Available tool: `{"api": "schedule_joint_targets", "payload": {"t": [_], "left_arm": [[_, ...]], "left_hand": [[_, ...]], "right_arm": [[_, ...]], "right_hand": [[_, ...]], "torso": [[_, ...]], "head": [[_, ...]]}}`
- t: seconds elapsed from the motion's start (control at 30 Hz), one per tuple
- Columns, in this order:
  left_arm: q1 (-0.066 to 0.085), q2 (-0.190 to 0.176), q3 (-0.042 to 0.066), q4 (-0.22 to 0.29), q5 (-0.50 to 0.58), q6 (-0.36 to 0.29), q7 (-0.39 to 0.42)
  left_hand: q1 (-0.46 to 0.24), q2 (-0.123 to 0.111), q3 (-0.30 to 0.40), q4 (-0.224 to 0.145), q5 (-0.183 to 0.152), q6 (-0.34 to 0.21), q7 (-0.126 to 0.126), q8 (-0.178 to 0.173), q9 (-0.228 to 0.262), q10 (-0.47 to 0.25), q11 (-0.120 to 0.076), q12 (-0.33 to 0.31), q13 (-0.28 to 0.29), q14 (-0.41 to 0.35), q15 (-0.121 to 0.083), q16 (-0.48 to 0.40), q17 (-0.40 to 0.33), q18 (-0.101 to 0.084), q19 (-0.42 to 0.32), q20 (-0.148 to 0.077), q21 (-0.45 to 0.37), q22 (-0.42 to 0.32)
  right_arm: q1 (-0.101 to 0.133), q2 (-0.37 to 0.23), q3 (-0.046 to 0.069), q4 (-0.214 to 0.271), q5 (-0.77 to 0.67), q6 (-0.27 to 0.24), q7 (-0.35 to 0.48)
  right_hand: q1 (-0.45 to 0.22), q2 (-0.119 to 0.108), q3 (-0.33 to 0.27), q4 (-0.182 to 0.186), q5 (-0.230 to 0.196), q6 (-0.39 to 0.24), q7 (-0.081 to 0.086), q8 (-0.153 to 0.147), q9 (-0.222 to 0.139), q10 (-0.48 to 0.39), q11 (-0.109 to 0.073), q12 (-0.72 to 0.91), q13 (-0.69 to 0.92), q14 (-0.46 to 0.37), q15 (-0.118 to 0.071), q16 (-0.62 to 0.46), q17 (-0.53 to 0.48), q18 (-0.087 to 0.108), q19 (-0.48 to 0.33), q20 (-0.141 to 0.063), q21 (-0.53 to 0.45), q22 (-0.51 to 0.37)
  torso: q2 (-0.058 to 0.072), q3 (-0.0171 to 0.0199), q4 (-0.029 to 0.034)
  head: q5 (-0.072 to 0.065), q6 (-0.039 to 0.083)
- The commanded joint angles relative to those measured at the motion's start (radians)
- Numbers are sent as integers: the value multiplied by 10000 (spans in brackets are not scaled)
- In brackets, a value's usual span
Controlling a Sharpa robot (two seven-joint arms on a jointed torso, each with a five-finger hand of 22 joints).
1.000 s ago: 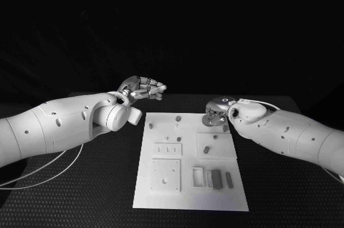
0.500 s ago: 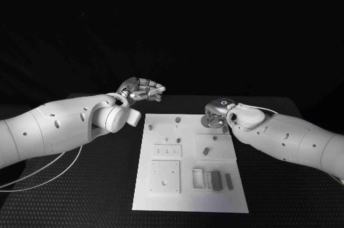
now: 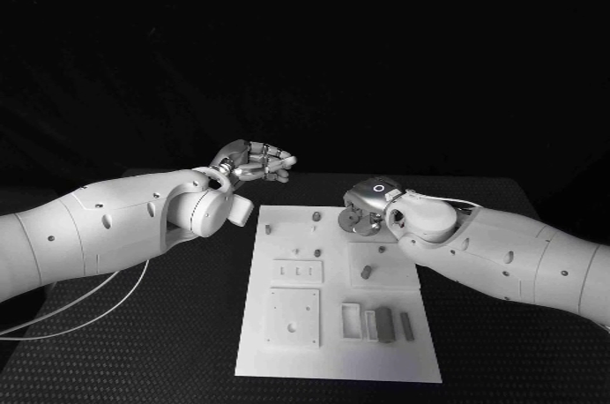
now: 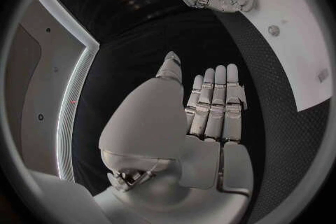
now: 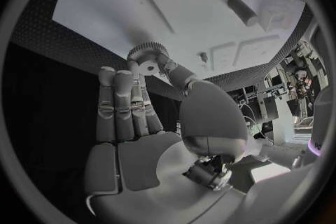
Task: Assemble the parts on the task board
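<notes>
Clearly, the right robot hand (image 3: 365,212) had hold of a small round wheel (image 5: 148,59) with little ridges all around its edge. It pinched the wheel between its thumb and one finger, and its other fingers lay straight, side by side. The robot hand hung just over the white board (image 3: 333,355), at about 1 o'clock on it.

The left robot hand (image 3: 255,163) held nothing. Its fingers were partly curled. It was up in the air off the board, out past the corner at about 11 o'clock.

The board lay in the middle of the black counter (image 3: 152,333). A small peg (image 3: 314,213) stood near 12 o'clock on the board. A short grey pin (image 3: 365,268) lay a bit to the 3 o'clock side of the board's middle. Some grey bars (image 3: 384,319) sat side by side down at about 5 o'clock.

The wheel looked small, hard and light. It likely would not bend or squash. The ridges should help the fingers not slip. The best place to hold it seemed to be the edge, on two sides across from each other, so the hole in the middle stays free to go over a peg. Because it is so little, it could tip or drop if the pinch got loose.
</notes>
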Motion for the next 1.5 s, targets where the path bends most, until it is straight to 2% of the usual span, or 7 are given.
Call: {"api": "schedule_joint_targets", "payload": {"t": [0.03,0.2,0.4,0.6,0.87,1.07,1.5], "left_arm": [[13,15,8,10,40,-33,105],[13,20,8,8,40,-44,107],[13,59,8,-29,41,-56,131],[13,76,9,-71,44,-109,151],[15,134,12,-139,49,-156,170],[17,174,12,-158,58,-158,171],[20,262,13,-208,60,-137,172]], "left_hand": [[-78,-30,23,-3,-29,-36,46,-60,-13,-84,-14,-53,-17,18,18,39,-13,179,57,-25,-53,14],[-78,-32,23,-3,-29,-45,46,-66,-17,-92,-10,-62,-19,18,18,39,-14,179,57,-25,-55,15],[-79,-32,25,-2,-29,-52,47,-72,-20,-98,-7,-69,-20,17,18,40,-15,178,57,-25,-57,16],[-71,-39,26,-8,-29,-55,48,-75,-23,-99,-7,-73,-21,16,17,40,-16,180,57,-27,-59,17],[-74,-48,22,-5,-30,-58,60,-79,-25,-100,-3,-79,-21,13,19,40,-19,178,54,-25,-63,17],[-80,-47,21,-2,-30,-58,64,-80,-27,-100,-1,-82,-21,10,20,39,-20,176,53,-23,-65,18],[-94,-47,15,-1,-30,-57,71,-82,-30,-99,2,-89,-21,3,24,37,-24,174,48,-20,-71,19]], "right_arm": [[-6,91,-2,291,-645,-65,-574],[-8,321,-2,418,-756,-225,-691],[-18,827,-2,194,-694,-104,-599],[-61,994,-1,97,-689,-131,-593],[-164,1424,-6,-361,-710,-132,-592],[-284,1619,-20,-671,-788,-167,-603],[-451,1936,-30,-984,-828,-198,-584]], "right_hand": [[461,386,62,15,70,681,-523,352,430,80,-21,-48,4,48,-47,32,-10,417,51,-23,53,201],[464,377,64,14,70,685,-525,350,433,85,-23,-51,3,53,-49,34,-12,417,56,-28,57,201],[471,372,71,12,70,686,-526,346,435,88,-25,-57,2,57,-53,32,-15,417,63,-34,59,198],[477,378,80,13,70,684,-525,341,436,88,-27,-64,0,59,-55,28,-20,417,67,-38,59,196],[480,375,84,12,70,682,-523,337,438,87,-27,-71,-2,59,-56,24,-25,417,70,-42,59,193],[482,369,86,9,70,679,-522,333,439,86,-27,-76,-3,59,-56,21,-27,417,70,-44,58,192],[486,359,94,10,70,673,-518,323,441,81,-25,-92,-8,58,-54,11,-37,417,70,-48,54,187]], "torso": [[-1,-11,5],[17,-11,18],[29,-8,23],[41,-9,46],[28,-5,20],[34,2,28],[18,13,-10]], "head": [[54,28],[123,50],[186,73],[205,47],[274,-23],[271,-37],[341,-70]]}}
